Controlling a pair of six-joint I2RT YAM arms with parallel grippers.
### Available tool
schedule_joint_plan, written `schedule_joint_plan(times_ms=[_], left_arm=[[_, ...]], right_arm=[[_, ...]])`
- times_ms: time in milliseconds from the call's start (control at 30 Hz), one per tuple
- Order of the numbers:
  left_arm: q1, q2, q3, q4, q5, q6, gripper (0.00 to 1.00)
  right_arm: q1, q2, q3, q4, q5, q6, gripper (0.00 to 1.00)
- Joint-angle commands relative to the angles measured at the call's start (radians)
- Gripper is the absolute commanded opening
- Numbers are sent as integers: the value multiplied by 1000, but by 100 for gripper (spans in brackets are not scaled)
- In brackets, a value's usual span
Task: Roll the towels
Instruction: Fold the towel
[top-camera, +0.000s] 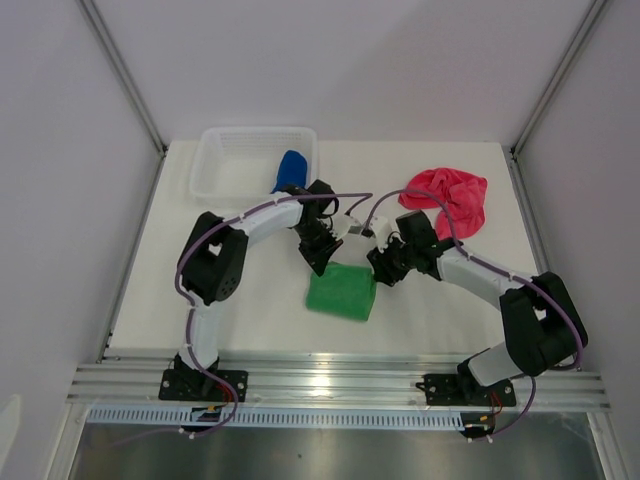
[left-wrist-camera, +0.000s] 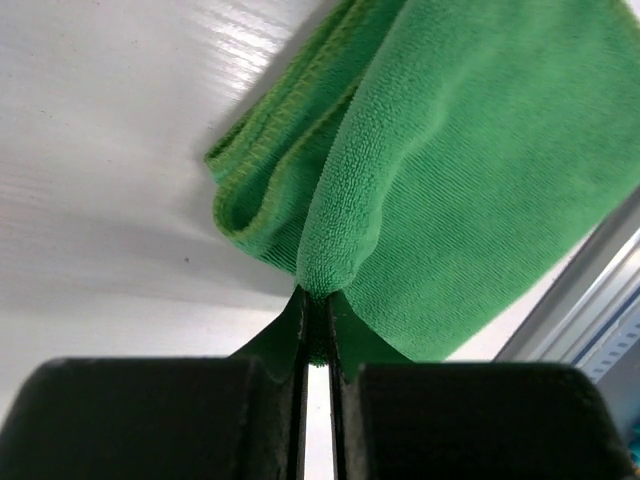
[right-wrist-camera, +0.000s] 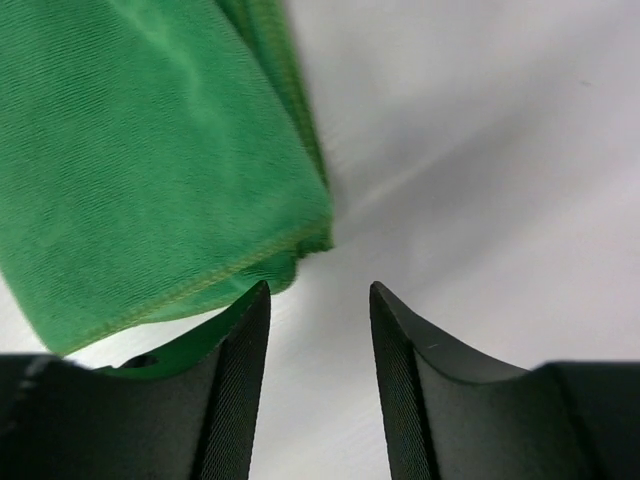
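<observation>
On the white table (top-camera: 250, 325), which was closed in by pale, plain walls at the left, back and right, the green towel (top-camera: 342, 291) lay folded near the middle, a little toward the near edge. A slanting metal post (top-camera: 125, 70) ran along each back corner of the enclosure, and a ribbed metal rail (top-camera: 330, 385) crossed the near edge, with both arm bases bolted to it. The tabletop was smooth and slightly glossy, and showed soft reflections in the wrist views.

The left gripper (left-wrist-camera: 315, 300) was at the far left corner of the green towel, and its jaws were pinched tight on a raised fold of the cloth. The layered, stitched edges of the towel were visible beside that fold. The right gripper (right-wrist-camera: 320, 300) was at the far right corner. Its jaws stood apart with only bare table between them, and the towel's hemmed corner lay just beside its left finger.

The blue towel (top-camera: 290, 170) sat in the right end of the white mesh basket (top-camera: 225, 170), which stood at the far left of the table. The pink towel (top-camera: 450, 198) lay crumpled at the far right, well apart from the green one.
</observation>
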Motion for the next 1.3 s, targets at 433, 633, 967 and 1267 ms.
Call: schedule_joint_plan(times_ms=[433,633,967,1267], left_arm=[[10,-34,5,115,78,8,16],[10,-31,3,96,82,12,16],[10,-57,-27,86,79,-81,12],[13,-106,-119,86,78,-184,10]], right_arm=[[-60,-98,-136,394,-34,516,53],[-92,-18,-132,469,-104,507,56],[-144,-82,-160,314,-51,704,54],[-72,-78,-90,-112,241,923,24]])
